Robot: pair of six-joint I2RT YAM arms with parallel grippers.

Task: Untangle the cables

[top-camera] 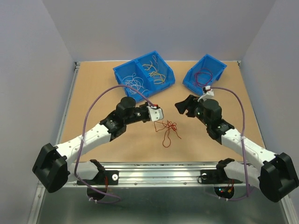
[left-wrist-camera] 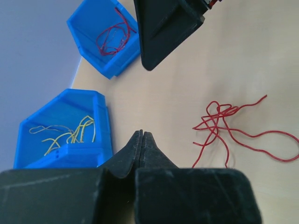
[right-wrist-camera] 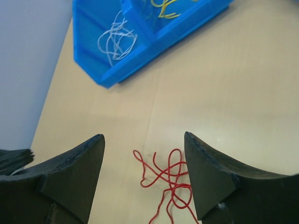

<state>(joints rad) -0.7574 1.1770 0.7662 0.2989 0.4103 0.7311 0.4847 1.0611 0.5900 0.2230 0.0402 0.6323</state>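
Left hand (left-wrist-camera: 141,134) is pinched fully closed with nothing between the tips. The red cables (left-wrist-camera: 219,119) lie on the desk (left-wrist-camera: 243,56) just off to its side, not touching it. Right hand (right-wrist-camera: 144,138) is spread open and holds nothing, and the same red tangle shows low between its two fingers in my wrist view. From above, that knot of loops sits on the bare desk between both my hands, one long loop trailing back toward me. Over at the far edge, the double blue bin (top-camera: 164,84) holds white cables (top-camera: 133,84) in one half and yellow cables (top-camera: 156,70) in the other. The small blue bin (top-camera: 190,84) beside it holds a few red strands (top-camera: 203,75).
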